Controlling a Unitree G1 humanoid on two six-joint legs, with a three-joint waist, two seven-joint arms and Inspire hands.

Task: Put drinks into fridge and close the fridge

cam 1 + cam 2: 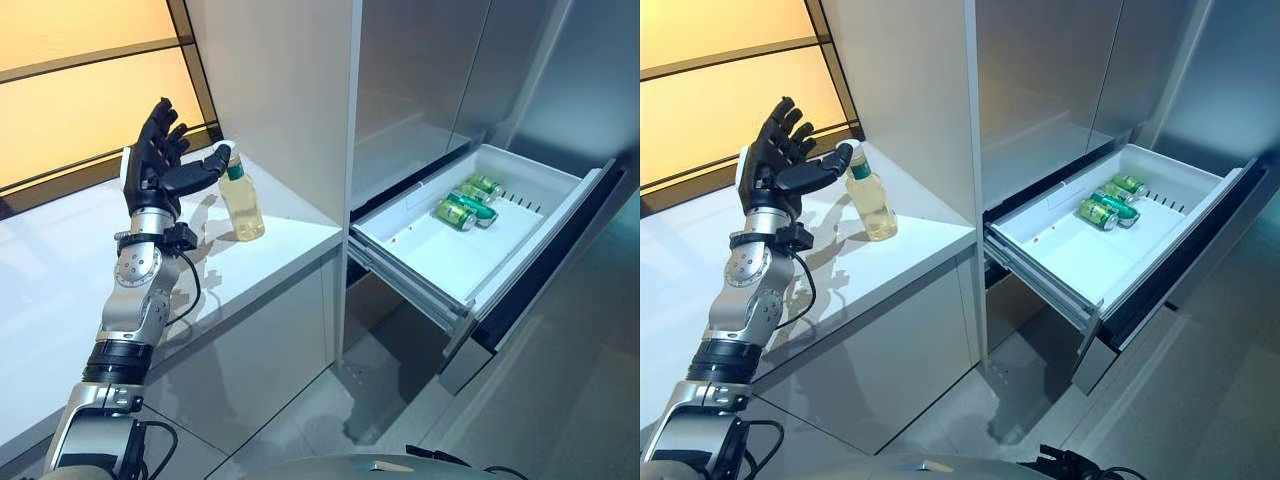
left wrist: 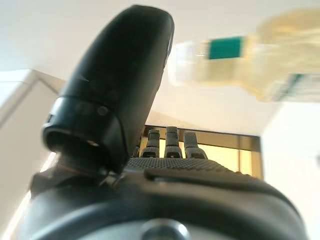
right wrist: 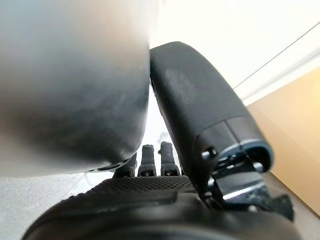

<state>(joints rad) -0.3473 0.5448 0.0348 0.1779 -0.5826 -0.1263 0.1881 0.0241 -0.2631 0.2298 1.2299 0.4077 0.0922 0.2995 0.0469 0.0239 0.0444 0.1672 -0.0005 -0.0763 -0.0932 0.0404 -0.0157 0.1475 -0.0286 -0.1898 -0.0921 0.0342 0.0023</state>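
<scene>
no readable text, bottle (image 1: 242,203) label and can (image 1: 455,214) print too small to read

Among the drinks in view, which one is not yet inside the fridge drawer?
The pale yellow bottle with the green neck band. It stands upright on the white counter beside the left robot hand, while the green cans lie in the open drawer.

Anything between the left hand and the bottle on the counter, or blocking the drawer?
Nothing visible. The left hand is open beside the bottle, thumb near its cap, no object between. The bottle stands alone on the white counter. The fridge drawer is pulled out, with green cans at its far end and bare floor in front.
</scene>
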